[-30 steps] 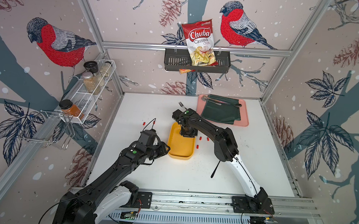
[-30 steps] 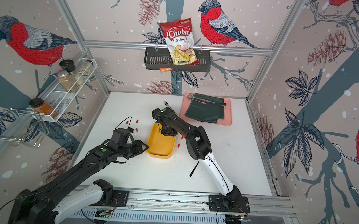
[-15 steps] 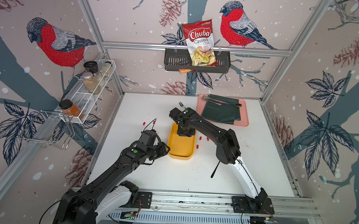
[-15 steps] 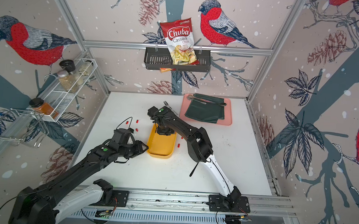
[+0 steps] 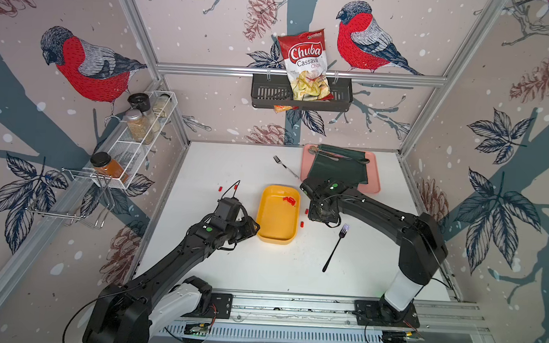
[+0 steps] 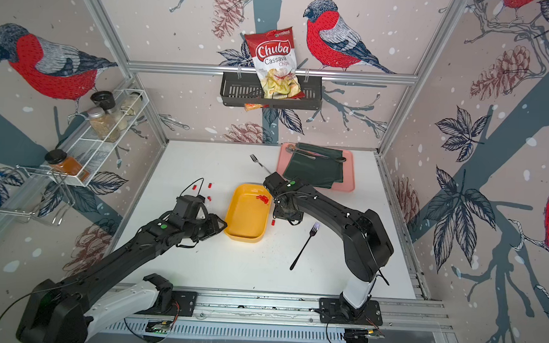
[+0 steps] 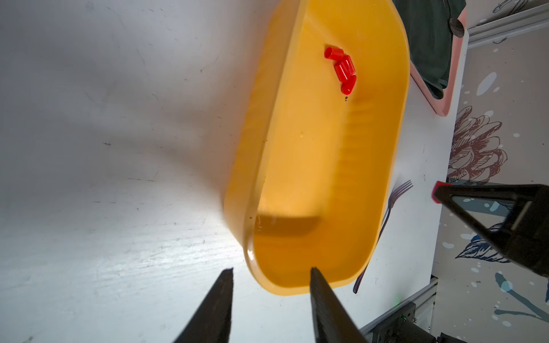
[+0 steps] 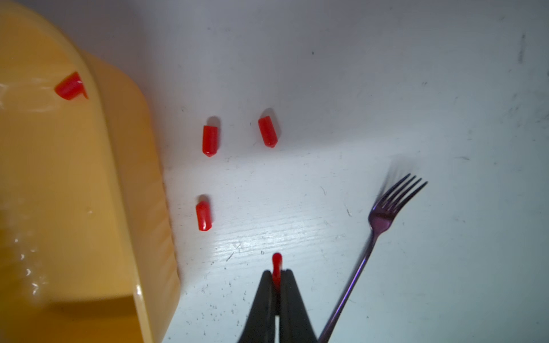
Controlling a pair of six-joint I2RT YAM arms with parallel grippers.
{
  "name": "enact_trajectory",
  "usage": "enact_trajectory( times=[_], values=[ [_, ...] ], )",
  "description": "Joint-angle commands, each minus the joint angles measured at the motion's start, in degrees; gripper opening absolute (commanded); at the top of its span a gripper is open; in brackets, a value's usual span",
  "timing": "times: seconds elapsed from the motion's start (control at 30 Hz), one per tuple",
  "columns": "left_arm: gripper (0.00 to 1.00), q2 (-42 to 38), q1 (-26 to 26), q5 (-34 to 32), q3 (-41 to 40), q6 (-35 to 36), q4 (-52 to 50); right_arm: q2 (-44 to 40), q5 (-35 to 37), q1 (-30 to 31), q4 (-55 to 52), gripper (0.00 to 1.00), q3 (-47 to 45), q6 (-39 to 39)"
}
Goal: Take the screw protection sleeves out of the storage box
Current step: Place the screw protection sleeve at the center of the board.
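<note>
The yellow storage box lies mid-table. Several red screw protection sleeves are bunched at its far end. More sleeves lie on the table right of the box, and others left of it. Just right of the box, my right gripper is shut on one red sleeve, low over the table. My left gripper is open, and its fingers straddle the box's near-left corner.
A dark fork lies close to the right of my right gripper. A silver fork lies behind the box. The pink tray with its green cloth is at the back right. Racks hang on the walls.
My right gripper has closed on a sleeve at the box's far end. It has carried the sleeve out over the rim to the table on the right. The left arm has stayed put.
</note>
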Motion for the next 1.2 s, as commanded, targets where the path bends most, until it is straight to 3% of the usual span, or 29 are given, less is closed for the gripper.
enact_trajectory(
  times=[0.0,0.5,0.83,1.17],
  values=[
    [0.44,0.1,0.17,0.21,0.96,0.73,1.63,-0.5,-0.85,-0.93,10.24,0.04,-3.41,-0.62],
    [0.44,-1.07,0.19,-1.38,0.45,0.9,0.78,7.31,1.44,-8.58,14.57,0.09,-2.51,-10.99],
    [0.44,-1.59,0.29,-2.86,1.15,0.82,0.24,10.89,2.4,-10.11,15.93,0.14,-2.87,-13.23],
    [0.45,-1.22,0.4,-2.93,1.02,1.52,0.46,10.41,2.53,-11.1,17.8,0.35,-3.64,-13.94]
  ],
)
